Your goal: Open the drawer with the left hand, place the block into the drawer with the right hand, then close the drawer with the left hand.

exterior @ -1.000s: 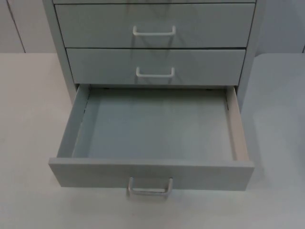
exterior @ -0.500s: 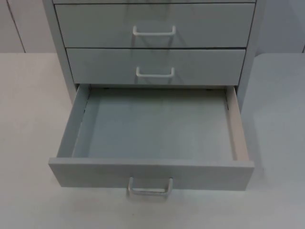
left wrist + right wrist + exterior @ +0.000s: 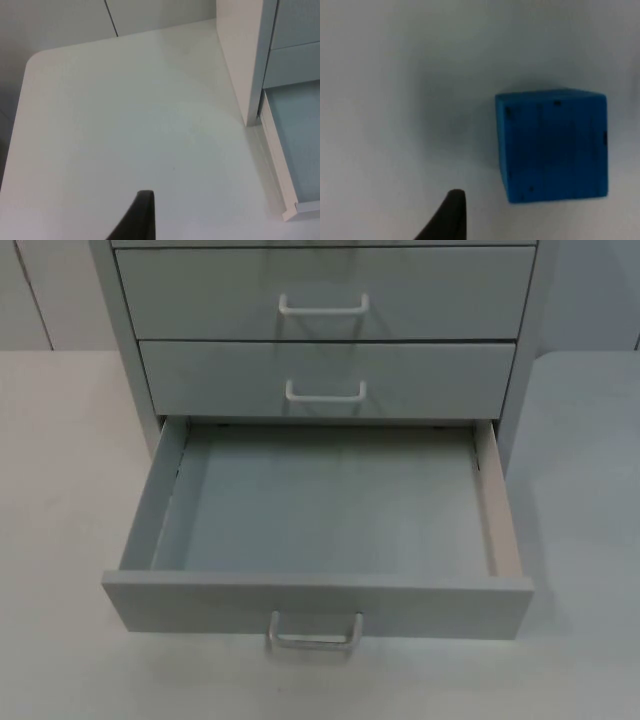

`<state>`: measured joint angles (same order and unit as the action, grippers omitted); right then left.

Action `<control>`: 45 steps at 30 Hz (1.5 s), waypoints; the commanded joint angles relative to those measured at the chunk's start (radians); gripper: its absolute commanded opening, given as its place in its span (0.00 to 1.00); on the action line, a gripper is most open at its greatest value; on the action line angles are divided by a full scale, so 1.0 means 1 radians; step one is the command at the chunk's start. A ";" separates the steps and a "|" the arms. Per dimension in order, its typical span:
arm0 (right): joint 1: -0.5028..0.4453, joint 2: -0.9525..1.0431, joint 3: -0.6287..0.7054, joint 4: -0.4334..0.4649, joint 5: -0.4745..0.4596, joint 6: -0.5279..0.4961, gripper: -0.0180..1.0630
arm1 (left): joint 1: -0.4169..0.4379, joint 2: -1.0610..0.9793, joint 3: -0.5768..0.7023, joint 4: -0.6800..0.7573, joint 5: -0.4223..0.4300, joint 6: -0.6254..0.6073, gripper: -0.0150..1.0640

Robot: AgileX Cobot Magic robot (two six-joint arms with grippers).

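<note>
The grey cabinet's bottom drawer [image 3: 318,502] stands pulled far out over the table in the top view, its floor bare, its handle [image 3: 314,632] at the front. A blue block [image 3: 552,145] rests on the white table, close beneath my right gripper [image 3: 450,217] and slightly off to one side of it. My left gripper [image 3: 142,220] hovers over bare table to the left of the cabinet, apart from the open drawer's side wall [image 3: 277,165].
Two shut drawers [image 3: 325,292] [image 3: 328,378] with white handles sit above the open one. The cabinet's side panel [image 3: 240,55] rises beside the left arm. White table [image 3: 60,490] spreads on both sides of the cabinet.
</note>
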<state>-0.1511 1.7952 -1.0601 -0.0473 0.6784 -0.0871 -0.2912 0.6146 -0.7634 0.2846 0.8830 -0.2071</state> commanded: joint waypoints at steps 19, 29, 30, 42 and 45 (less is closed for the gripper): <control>-0.003 0.134 -0.007 0.000 -0.132 -0.011 0.77 | 0.002 -0.006 0.001 -0.014 -0.006 -0.002 0.99; -0.003 0.134 -0.007 0.000 -0.132 -0.009 0.28 | 0.002 -0.006 0.001 -0.012 -0.006 -0.002 0.99; -0.003 0.134 -0.007 0.000 -0.132 -0.009 0.20 | 0.002 -0.006 0.001 -0.012 -0.006 -0.002 0.99; -0.003 -0.095 -0.007 0.009 -0.063 -0.009 0.01 | 0.002 -0.006 0.001 -0.012 -0.006 -0.002 0.99; -0.003 -0.175 -0.007 0.031 -0.010 -0.004 0.01 | 0.002 -0.006 0.001 -0.012 -0.006 -0.002 0.99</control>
<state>-0.1511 1.6425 -1.0622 -0.0259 0.6441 -0.0893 -0.2912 0.6146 -0.7634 0.2828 0.8830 -0.2071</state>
